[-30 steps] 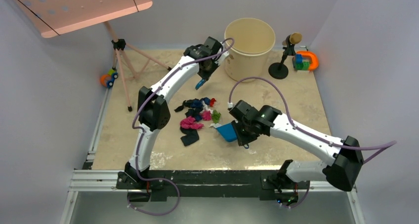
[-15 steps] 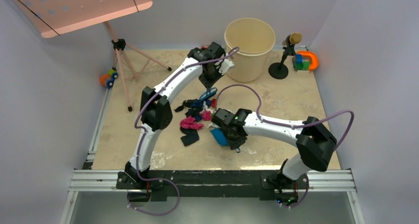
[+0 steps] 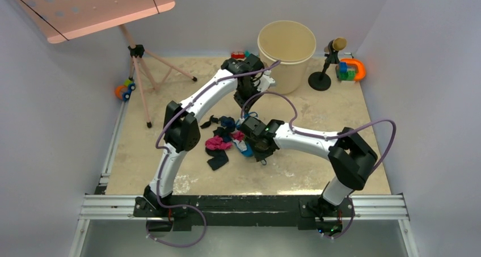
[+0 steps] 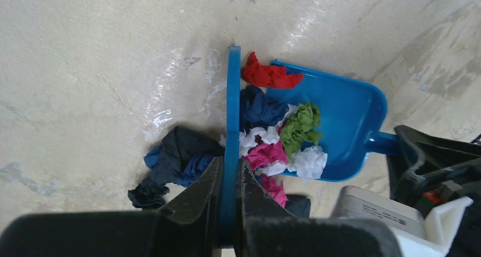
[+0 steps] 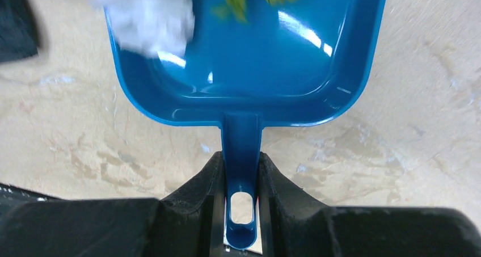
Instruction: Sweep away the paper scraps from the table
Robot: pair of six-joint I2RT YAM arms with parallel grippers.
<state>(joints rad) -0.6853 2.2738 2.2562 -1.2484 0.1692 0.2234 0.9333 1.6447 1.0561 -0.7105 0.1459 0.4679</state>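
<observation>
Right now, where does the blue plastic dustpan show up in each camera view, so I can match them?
Top external: the blue plastic dustpan sits mid-picture, mostly hidden under the right arm.
Left wrist: right of centre, beside the blue brush clamped by the left gripper.
Right wrist: fills the upper middle, handle clamped in the right gripper.
Shared landmark: the white paper wad in the pan, in both wrist views.

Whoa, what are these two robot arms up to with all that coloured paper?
They are cleaning up paper scraps. The left gripper grips a blue brush set against the pile; the right gripper holds a blue dustpan by its handle. Green and white scraps sit in the pan, while dark scraps lie on the table on the brush's other side.
</observation>
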